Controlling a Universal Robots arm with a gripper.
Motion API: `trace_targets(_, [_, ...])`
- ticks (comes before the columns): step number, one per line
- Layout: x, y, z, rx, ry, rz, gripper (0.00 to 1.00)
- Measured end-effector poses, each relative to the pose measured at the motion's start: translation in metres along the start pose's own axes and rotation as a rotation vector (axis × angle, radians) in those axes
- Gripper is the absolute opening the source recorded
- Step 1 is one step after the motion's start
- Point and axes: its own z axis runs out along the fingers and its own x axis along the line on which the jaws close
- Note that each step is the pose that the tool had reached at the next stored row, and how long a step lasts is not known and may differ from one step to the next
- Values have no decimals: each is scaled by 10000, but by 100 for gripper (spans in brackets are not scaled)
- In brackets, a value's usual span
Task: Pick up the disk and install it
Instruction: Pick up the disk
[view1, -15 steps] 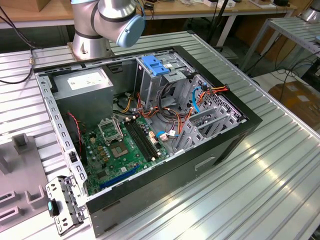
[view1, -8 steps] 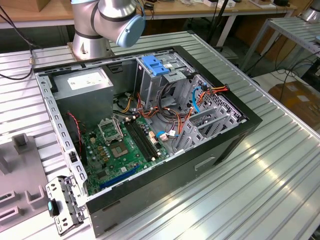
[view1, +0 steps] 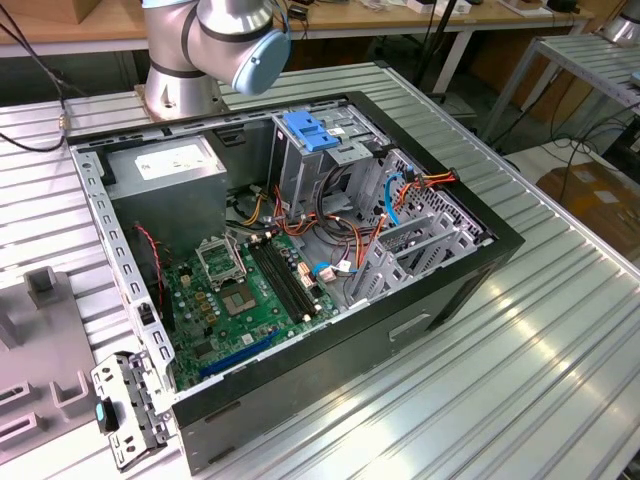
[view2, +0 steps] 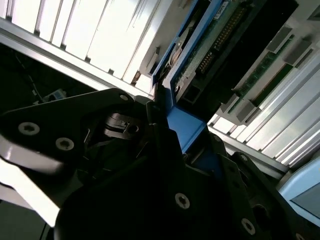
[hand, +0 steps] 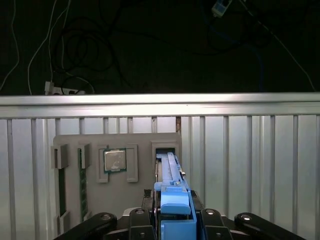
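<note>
The disk stands on edge with its far end at a slot of a grey holder plate; its blue side rail faces the first wrist view. My gripper has its dark fingers tight against both sides of the blue rail, shut on the disk. In the second wrist view the disk shows its green circuit board and blue rail, reaching away from the gripper. The open computer case lies on the ribbed metal table in the exterior view, with the arm's base behind it.
The holder plate also carries a processor chip and memory sticks. Inside the case stand a tall metal cage with a blue latch, a grey box with a white sticker, the green mainboard and loose cables. Another grey fixture lies at the exterior view's left.
</note>
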Motion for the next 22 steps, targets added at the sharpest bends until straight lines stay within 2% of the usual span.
trace_targets(6, [0,-1,-71,1,0,0,37])
trace_targets(20, [0,-1,-85,-1,-1,0,37])
trace_targets(22, [0,-1,-111,-1,-1,0,37])
